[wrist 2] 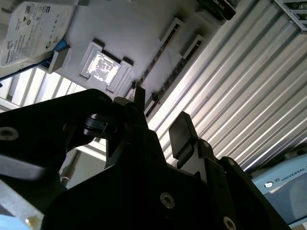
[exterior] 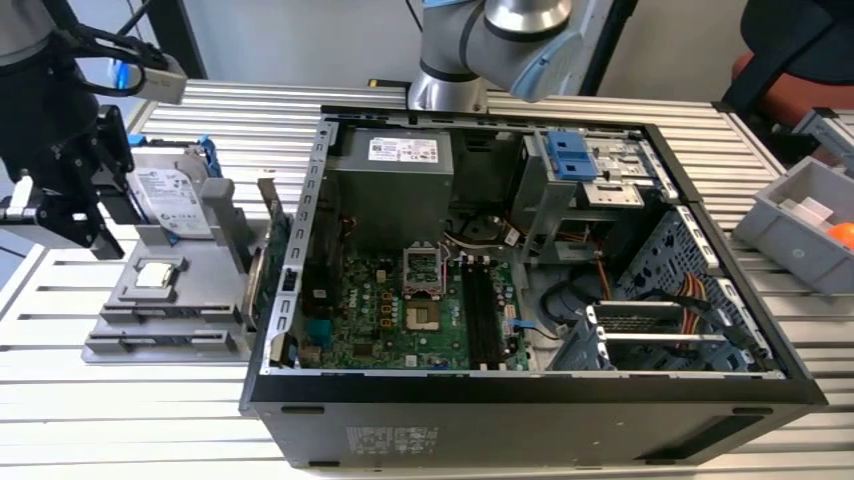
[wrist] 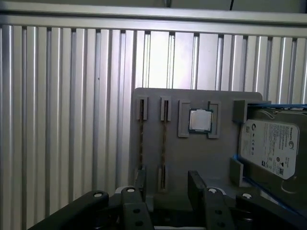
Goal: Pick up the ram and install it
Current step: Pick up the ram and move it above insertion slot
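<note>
The claw (exterior: 74,225) hangs at the exterior view's left, high in the frame, with its fingers pointing down over the gray holder (exterior: 160,300). Its two fingers (wrist: 195,184) stand apart with an empty gap between them, and they hold nothing. In the second wrist view the claw (wrist 2: 160,117) is also parted and does not touch the holder (wrist 2: 129,28). The upper links over it are cut off by the frame edge. The arm base (exterior: 481,40) rises at the top middle, behind the open computer case (exterior: 534,300).

The ram (wrist: 163,143) stands on its edge in a slot of the holder (wrist: 192,158), below the claw (wrist: 168,184). It shows as a thin dark strip with small brownish points along it. In the second wrist view the ram (wrist 2: 160,50) is again a narrow dark line. Its flat sides are hidden, so chips and label cannot be seen.

A second stick (wrist: 140,141) stands in the next slot, parallel and just beside. The processor (wrist: 200,120) lies in a square pocket near the ram. The hard drive (wrist: 271,148) rests at the holder's far corner, partly cut off. In the exterior view the slots are easy to make out.
</note>
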You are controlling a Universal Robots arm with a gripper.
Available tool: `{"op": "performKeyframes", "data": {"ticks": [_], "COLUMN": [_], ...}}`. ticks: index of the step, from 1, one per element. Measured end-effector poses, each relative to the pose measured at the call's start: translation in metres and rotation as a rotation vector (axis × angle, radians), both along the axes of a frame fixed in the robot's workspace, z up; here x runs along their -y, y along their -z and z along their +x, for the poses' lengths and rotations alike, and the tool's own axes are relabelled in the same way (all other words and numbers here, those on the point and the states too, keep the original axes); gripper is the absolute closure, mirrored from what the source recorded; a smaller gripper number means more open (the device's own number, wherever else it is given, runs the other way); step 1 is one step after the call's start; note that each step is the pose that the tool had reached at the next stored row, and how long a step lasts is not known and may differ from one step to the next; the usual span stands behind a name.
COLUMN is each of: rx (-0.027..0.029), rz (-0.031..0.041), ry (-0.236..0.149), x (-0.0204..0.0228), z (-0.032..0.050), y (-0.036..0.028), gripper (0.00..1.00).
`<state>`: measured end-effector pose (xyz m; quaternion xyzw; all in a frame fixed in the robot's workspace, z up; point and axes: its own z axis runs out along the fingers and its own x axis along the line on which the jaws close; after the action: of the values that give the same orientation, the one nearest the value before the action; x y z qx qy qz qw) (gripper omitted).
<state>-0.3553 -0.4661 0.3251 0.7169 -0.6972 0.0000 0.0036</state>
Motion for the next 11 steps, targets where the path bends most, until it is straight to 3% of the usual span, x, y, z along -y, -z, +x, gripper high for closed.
{"op": "performKeyframes", "data": {"ticks": [11], "rx": [-0.0001], "rz": [-0.0001], "ry": [0.0], "x": [0.001], "z": [0.0], "y": [0.0103], "gripper": [0.0]}}
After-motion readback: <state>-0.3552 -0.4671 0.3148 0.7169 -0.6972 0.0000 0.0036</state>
